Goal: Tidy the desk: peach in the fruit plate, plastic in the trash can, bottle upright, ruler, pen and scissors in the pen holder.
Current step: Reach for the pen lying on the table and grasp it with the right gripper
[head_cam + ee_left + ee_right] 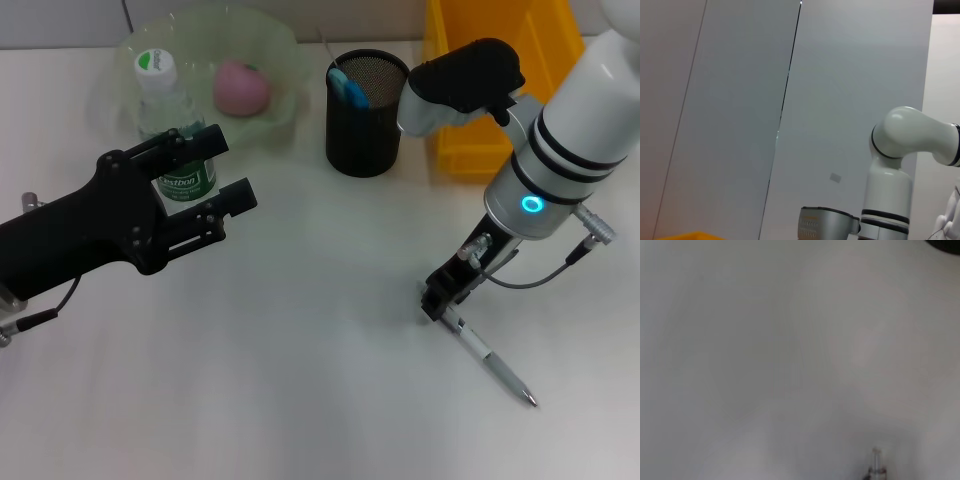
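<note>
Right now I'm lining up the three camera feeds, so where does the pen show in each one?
Head view: the pen lies on the white desk at lower right, its upper end at the right claw.
Left wrist view: not in it; that camera faces the wall and the right arm.
Right wrist view: only the pen's tip shows at the bottom edge.
Shared landmark: the pen itself, on the white desk, links the head and right wrist views.

Right hand (437, 300) low — left hand (222, 175) open

White right arm (560, 150) with black bands, glowing cyan ring, thin cables; left arm (70, 235) seemingly all black.
</note>
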`<state>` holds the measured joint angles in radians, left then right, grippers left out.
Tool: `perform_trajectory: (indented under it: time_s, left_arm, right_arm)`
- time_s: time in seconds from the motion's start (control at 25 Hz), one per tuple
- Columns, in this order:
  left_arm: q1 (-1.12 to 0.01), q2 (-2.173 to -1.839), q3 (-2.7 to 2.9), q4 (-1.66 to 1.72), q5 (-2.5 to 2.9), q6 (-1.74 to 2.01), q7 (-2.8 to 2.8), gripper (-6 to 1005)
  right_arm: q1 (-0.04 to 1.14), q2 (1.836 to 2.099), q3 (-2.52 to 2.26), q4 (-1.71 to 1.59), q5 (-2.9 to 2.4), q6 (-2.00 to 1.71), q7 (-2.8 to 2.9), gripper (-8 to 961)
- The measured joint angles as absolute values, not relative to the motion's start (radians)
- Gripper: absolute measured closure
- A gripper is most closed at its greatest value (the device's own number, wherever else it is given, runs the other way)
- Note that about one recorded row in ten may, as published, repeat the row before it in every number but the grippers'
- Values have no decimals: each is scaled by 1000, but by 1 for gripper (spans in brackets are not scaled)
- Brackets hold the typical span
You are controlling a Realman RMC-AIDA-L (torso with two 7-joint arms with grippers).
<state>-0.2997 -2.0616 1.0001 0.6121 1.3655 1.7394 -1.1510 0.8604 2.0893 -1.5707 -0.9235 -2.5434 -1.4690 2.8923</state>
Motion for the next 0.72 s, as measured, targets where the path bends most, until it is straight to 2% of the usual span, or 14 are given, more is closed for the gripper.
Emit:
perform_trajectory:
  time_s: [0.72]
  left_arm:
    - [-302,-2062,1000,612,1364,1739,-1142,299]
  right_arm:
    - [867,2089,-1578,-908,-2539,-1475,2890,604]
